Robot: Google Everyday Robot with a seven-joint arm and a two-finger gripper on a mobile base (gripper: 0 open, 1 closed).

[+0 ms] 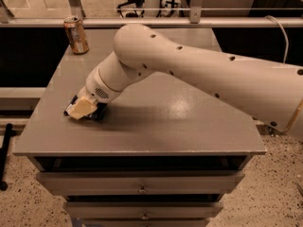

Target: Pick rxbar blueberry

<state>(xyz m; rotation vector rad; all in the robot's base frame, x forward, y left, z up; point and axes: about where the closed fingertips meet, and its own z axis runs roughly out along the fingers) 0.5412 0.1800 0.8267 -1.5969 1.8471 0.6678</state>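
My gripper point(83, 109), with tan tips at the end of the white arm point(189, 74), is down on the grey table point(156, 122) near its front left part. A dark flat object, which looks like the rxbar blueberry point(72, 101), lies right under the gripper. Only small dark slivers of it show at the gripper's left and right sides. Its lettering is hidden by the gripper. The gripper sits over the bar and touches or nearly touches the tabletop.
A copper-coloured drink can point(76, 34) stands upright at the table's back left corner. Drawers point(142, 189) run below the tabletop. A metal rail point(199, 21) runs behind the table. The table's left edge is close to the gripper.
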